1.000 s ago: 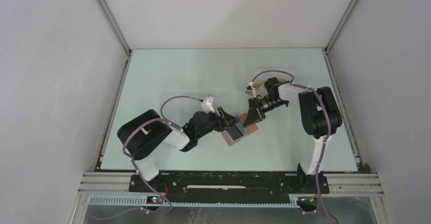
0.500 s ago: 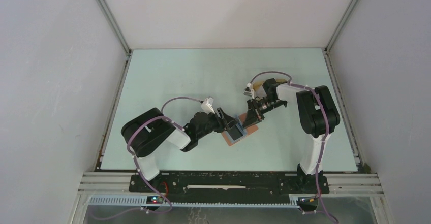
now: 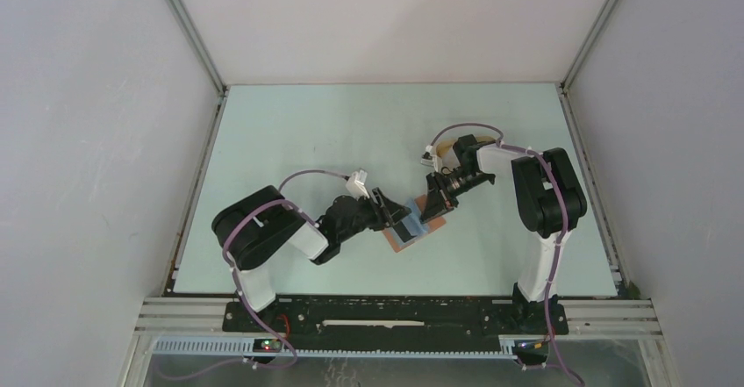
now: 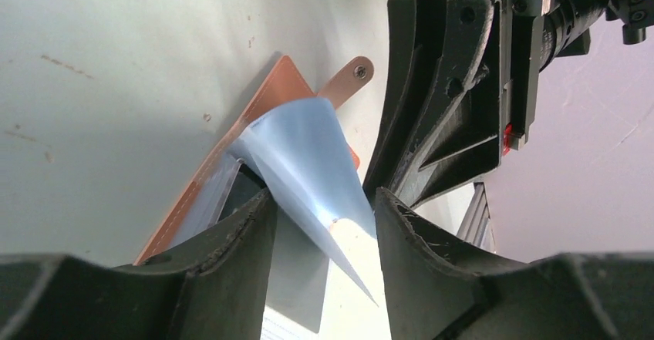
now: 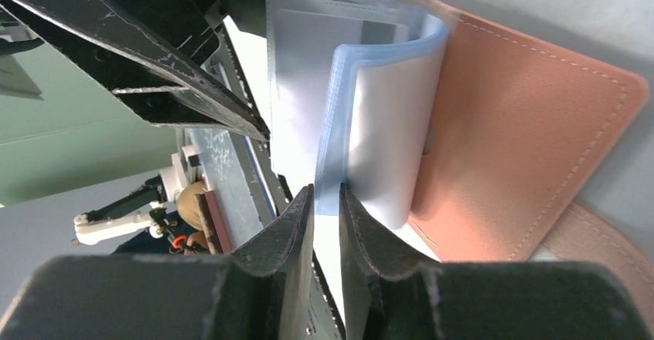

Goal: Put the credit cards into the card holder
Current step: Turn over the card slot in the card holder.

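The card holder [image 3: 430,204] lies open on the table, reddish-brown outside [image 5: 524,139] with pale blue sleeves. My right gripper [image 5: 327,201] is shut on one sleeve leaf, holding it curled up off the others; in the top view the right gripper [image 3: 433,203] sits at the holder's far side. My left gripper [image 4: 324,217] is at the holder's left side. Its jaws stand apart, with the lifted leaf between them. A dark credit card [image 3: 406,229] lies partly in a sleeve. It shows grey against the left finger [image 4: 297,270], with a gap to the right finger.
A tan tray [image 3: 447,147] sits just behind the right wrist, mostly hidden by it. One of the left fingers [image 5: 170,78] crosses the top left of the right wrist view. Both arms meet over the holder near the table's middle.
The left arm's shoulder swung a little to the right and its gripper shifted slightly. Less of the dark card shows beside the holder. The right gripper has kept its hold.
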Available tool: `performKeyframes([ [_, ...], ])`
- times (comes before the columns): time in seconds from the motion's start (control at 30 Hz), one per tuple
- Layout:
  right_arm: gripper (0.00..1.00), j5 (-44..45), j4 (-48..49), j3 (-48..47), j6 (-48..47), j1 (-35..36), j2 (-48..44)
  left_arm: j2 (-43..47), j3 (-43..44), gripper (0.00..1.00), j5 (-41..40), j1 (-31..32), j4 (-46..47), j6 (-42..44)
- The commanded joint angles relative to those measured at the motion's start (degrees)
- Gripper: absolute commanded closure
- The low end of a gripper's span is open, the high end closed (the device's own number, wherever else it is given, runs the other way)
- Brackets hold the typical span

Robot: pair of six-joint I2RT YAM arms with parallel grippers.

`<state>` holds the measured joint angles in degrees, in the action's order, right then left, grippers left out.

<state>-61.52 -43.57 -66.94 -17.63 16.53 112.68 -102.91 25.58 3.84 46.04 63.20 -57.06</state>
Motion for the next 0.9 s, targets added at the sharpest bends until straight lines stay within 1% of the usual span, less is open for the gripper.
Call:
performKeyframes([
  [0.0, 0.73, 4.47, 2.31, -0.86, 0.66, 0.17, -2.95, 0.75, -2.46, 0.46, 0.21, -0.43, 3.44, -0.49],
  [0.13, 0.69, 7.06, 3.37, -0.26, 0.44, -0.01, -5.77, 0.88, -3.55, 0.51, 0.21, -0.49, 3.55, -0.86],
  [0.3, 0.66, 9.48, 3.92, 0.05, -0.72, -0.25, -9.25, 1.45, -3.81, 0.65, -0.02, -0.48, 1.02, -1.94],
  [0.37, 0.65, 10.07, 3.81, 0.18, -1.42, -0.44, -10.88, 2.42, -3.99, 0.70, -0.76, -0.45, -0.86, -2.11],
  [0.53, 0.65, 11.40, 3.78, 0.71, -4.00, -0.76, -15.74, 5.46, -3.28, 0.74, -2.67, -0.27, -8.82, -1.51],
  [0.67, 0.64, 9.54, 2.64, 1.33, -8.70, -0.98, -20.60, 8.28, -2.94, 0.75, -3.70, 0.06, -14.42, -0.54],
  [0.7, 0.65, 8.91, 2.09, 1.49, -10.57, -0.98, -21.77, 9.03, -2.69, 0.74, -3.66, 0.28, -16.00, -0.02],
  [0.73, 0.65, 8.62, 1.88, 1.78, -12.02, -0.90, -23.13, 10.27, -2.46, 0.72, -5.35, 0.48, -18.43, 0.65],
  [0.87, 0.65, 10.22, 3.52, 3.81, -15.85, -1.30, -29.72, 20.88, -1.95, 0.64, -11.22, 2.23, -31.51, 5.30],
])
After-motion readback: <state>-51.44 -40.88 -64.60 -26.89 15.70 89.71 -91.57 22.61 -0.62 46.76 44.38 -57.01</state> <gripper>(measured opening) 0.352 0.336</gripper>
